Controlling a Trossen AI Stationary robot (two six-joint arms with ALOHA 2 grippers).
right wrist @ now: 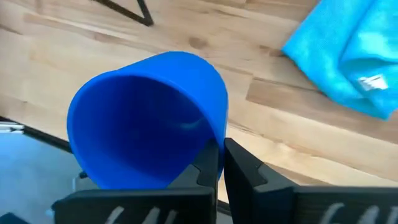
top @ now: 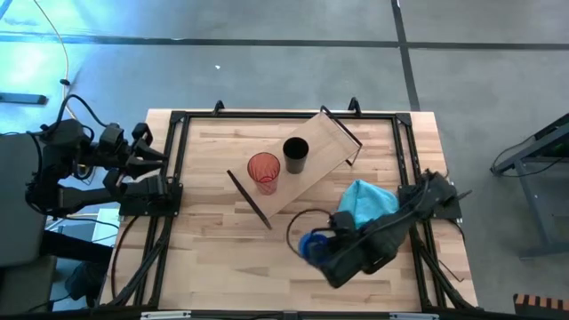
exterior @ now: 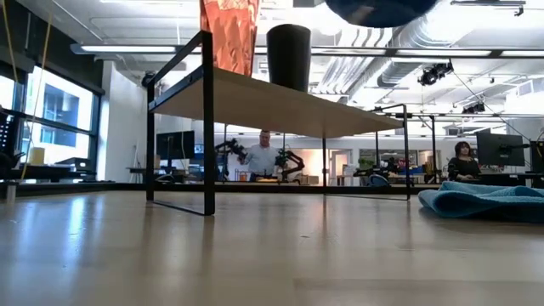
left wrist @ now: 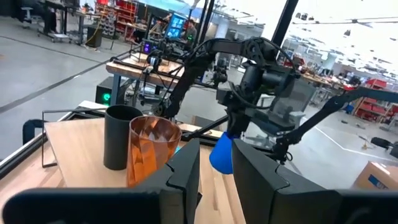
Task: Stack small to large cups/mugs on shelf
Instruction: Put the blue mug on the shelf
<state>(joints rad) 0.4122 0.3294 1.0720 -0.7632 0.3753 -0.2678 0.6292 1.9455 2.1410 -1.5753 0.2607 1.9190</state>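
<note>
Blue mug [right wrist: 146,118] hangs off the table [top: 213,258] in the right end effector [right wrist: 221,163], whose fingers pinch its rim wall — the mug is tipped so its open mouth faces the wrist camera. In the high view this end effector sits at about five o'clock from the table's middle, with the light blue cloth [top: 364,201] just beside it toward one o'clock. The shelf [top: 307,169] lies slanted across the table's centre, running from seven o'clock toward one o'clock; the orange-red tumbler [top: 263,172] and the black cup [top: 295,156] stand upright on it, side by side, close but apart. The left end effector [left wrist: 214,180] waits at the table's nine o'clock edge, its fingers spread a little, holding nothing. Beyond the table, people sit at desks in the room.
</note>
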